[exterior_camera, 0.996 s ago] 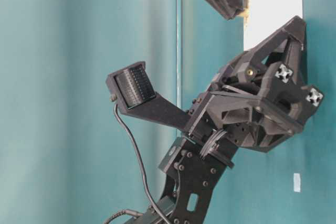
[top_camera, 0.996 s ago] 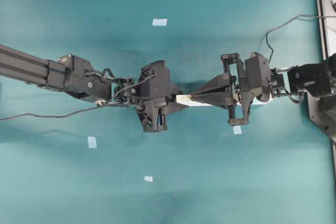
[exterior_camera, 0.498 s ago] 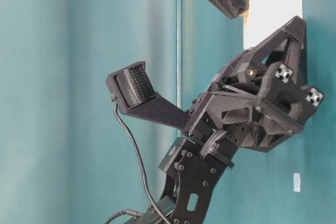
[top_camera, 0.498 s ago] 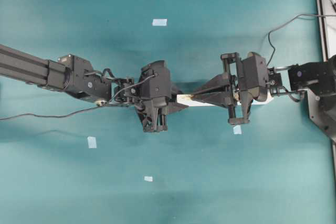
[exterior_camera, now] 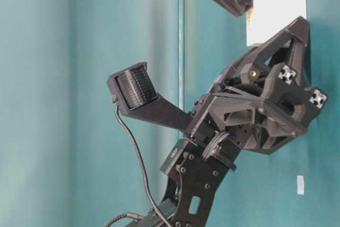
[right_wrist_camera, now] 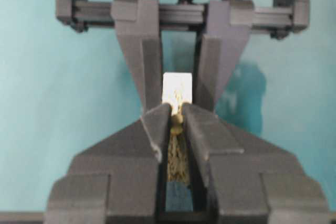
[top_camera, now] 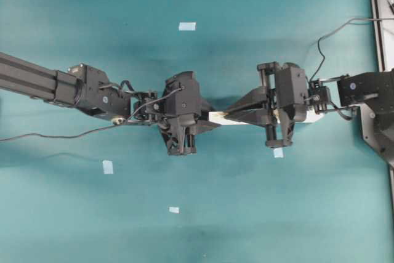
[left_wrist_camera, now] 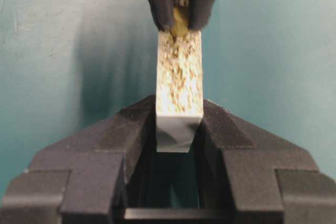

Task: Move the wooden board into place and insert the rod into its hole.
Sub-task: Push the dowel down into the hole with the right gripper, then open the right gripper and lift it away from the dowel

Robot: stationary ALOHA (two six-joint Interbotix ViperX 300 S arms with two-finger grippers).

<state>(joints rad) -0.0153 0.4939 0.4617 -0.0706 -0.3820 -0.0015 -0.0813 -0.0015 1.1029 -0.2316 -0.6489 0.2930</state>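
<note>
The wooden board [top_camera: 237, 119] lies level across the middle of the teal table, a pale speckled strip. My left gripper [top_camera: 210, 117] is shut on its left end; in the left wrist view the board [left_wrist_camera: 179, 85] runs out from between the jaws of the left gripper [left_wrist_camera: 178, 116]. My right gripper [top_camera: 228, 114] reaches over the board from the right and is shut on the rod [right_wrist_camera: 177, 120], a tiny cream peg pinched at the fingertips. The rod [left_wrist_camera: 181, 22] hangs right over the board's top face, close to the left gripper. The hole is hidden.
Pale-blue tape squares lie on the table at the back [top_camera: 187, 26], front left [top_camera: 108, 166], front [top_camera: 174, 210] and under the right gripper [top_camera: 278, 152]. A black frame [top_camera: 380, 41] borders the right edge. A cable [top_camera: 55, 135] trails from the left arm.
The right arm's wrist has shifted a little leftward toward the left gripper, while its fingertips and the rod stay over the same spot on the board. The left arm has not moved.
</note>
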